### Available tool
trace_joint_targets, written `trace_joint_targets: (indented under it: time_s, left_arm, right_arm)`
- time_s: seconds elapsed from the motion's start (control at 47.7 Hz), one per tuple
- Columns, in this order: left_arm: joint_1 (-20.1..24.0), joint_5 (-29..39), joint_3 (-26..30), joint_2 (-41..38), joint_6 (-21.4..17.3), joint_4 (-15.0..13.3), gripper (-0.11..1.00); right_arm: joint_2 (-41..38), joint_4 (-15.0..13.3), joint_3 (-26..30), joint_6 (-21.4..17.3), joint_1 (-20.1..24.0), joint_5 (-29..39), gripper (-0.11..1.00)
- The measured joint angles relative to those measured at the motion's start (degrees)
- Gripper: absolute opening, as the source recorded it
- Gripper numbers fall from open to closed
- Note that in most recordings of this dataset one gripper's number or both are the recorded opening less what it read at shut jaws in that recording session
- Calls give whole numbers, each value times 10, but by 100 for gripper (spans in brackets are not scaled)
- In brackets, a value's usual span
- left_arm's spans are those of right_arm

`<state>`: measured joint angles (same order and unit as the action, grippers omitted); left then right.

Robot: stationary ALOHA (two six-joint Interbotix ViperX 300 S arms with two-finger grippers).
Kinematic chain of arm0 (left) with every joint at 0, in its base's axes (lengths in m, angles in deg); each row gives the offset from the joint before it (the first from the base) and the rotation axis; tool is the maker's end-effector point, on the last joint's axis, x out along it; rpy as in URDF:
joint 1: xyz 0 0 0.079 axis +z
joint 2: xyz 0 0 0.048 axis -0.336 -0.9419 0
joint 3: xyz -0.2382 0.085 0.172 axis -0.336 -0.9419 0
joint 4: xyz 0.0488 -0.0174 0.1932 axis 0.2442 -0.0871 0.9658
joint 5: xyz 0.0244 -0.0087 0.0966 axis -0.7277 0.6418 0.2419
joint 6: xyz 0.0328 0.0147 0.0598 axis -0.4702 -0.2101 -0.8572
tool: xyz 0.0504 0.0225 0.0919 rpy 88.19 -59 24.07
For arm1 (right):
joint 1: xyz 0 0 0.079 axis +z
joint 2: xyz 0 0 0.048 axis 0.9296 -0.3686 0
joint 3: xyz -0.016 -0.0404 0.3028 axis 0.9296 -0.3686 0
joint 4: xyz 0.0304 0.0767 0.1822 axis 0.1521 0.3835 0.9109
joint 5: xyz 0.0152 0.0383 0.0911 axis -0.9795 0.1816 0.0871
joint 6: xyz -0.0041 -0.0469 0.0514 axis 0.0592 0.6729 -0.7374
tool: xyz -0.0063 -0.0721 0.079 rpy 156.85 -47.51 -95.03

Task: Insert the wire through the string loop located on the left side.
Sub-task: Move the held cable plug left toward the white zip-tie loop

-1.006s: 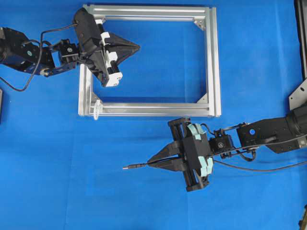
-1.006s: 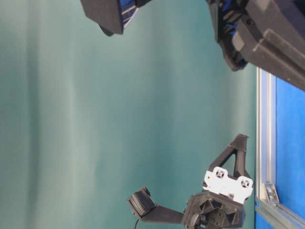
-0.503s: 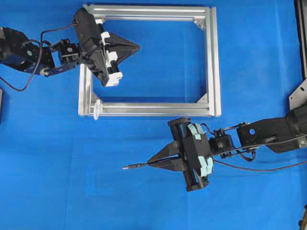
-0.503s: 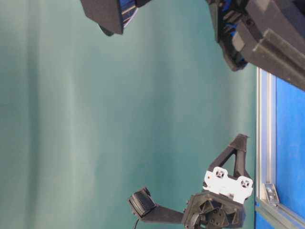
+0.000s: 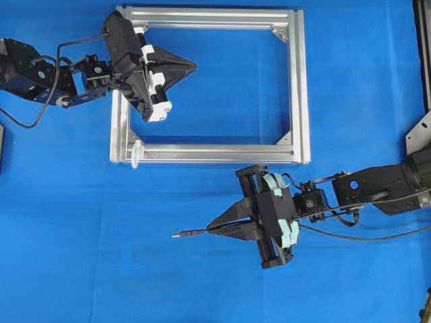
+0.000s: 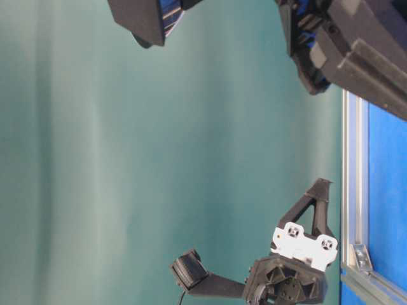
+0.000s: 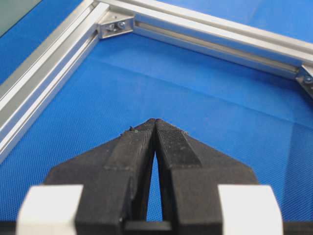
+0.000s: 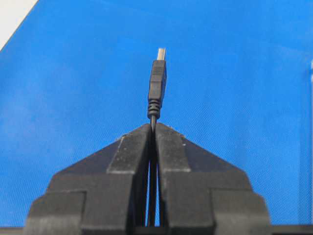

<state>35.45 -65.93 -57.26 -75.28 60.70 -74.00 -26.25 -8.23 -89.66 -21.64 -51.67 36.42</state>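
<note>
My right gripper (image 5: 210, 229) (image 8: 152, 125) is shut on the wire (image 5: 192, 233), just behind its slim dark plug (image 8: 157, 88). The plug's grey metal tip points left over the blue table, below the silver frame (image 5: 296, 87). Behind the gripper the wire (image 5: 363, 237) trails off to the right. The string loop (image 5: 136, 152) is a small whitish loop at the frame's lower left corner, up and to the left of the plug tip. My left gripper (image 5: 193, 66) (image 7: 154, 120) is shut and holds nothing. It hovers inside the frame near the upper left, pointing right.
The frame's bars (image 7: 44, 73) and corner brackets (image 7: 115, 25) surround my left gripper. A metal bracket (image 5: 419, 134) sits at the right edge of the table. The table-level view shows the left arm (image 6: 292, 267) against a green backdrop.
</note>
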Motion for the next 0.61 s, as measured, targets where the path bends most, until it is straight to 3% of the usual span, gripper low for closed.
trace_joint_targets:
  time_s: [0.377,0.608]
  left_arm:
    - [0,0,0,0,0,0,0]
    - [0,0,0,0,0,0,0]
  right_arm:
    - [0,0,-1,0,-10,-1,0]
    - [0,0,-11,0,-62,-1,0]
